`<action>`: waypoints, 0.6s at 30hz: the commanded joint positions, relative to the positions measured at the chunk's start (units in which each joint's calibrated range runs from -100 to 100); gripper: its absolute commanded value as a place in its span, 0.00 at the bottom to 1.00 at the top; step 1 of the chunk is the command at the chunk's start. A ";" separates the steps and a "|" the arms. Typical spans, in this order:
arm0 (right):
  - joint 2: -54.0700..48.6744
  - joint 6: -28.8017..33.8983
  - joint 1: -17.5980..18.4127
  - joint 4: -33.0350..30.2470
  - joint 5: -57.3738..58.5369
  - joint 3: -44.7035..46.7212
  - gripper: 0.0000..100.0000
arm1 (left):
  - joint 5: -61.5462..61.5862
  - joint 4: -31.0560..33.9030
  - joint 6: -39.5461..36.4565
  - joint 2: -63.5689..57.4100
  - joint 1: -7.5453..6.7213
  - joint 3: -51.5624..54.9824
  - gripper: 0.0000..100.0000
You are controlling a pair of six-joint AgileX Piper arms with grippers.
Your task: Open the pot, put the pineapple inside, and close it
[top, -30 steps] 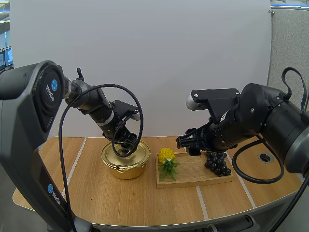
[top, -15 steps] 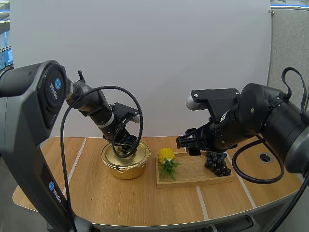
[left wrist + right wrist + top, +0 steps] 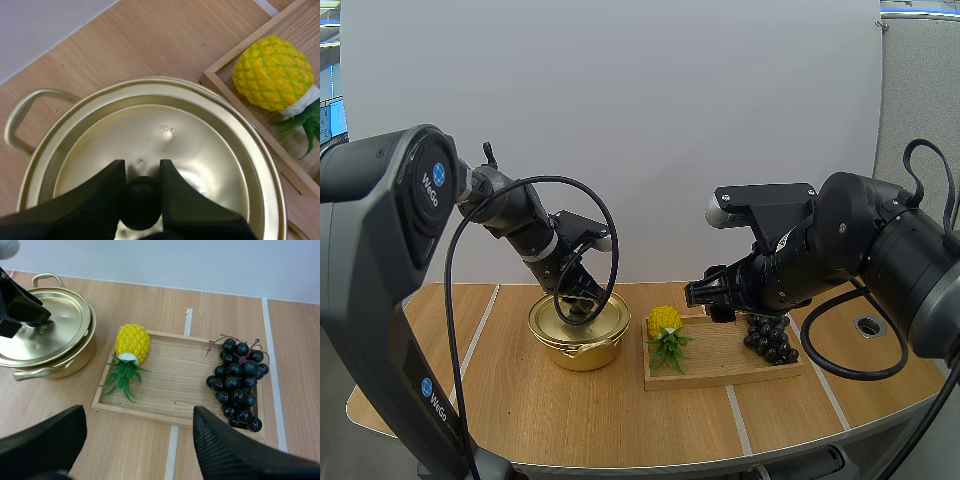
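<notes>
Pinches small black knob of round gold metal lid with left pincer; holds right pincer spread above rectangular wooden tray.

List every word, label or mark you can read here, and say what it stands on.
"WeGo": on the left arm's upper housing, beside a round blue logo.
"WeGo": again lower on the same arm, under a second blue logo.
Small stamped mark on the lid: too small to read.
No other text can be read.
</notes>
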 commanded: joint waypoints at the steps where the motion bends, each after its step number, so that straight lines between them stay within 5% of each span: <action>1: -0.10 0.14 -0.20 0.14 -0.43 -0.62 1.00 | 3.60 0.35 -2.52 -5.14 -0.11 -3.97 0.00; 13: -0.10 0.14 -0.20 0.24 -0.43 -0.62 1.00 | 8.04 0.75 -7.00 -22.43 -0.11 -23.78 0.00; 18: -0.10 0.14 -0.20 0.48 -0.43 -0.62 1.00 | 7.68 6.01 -11.25 -25.93 -0.11 -33.32 0.00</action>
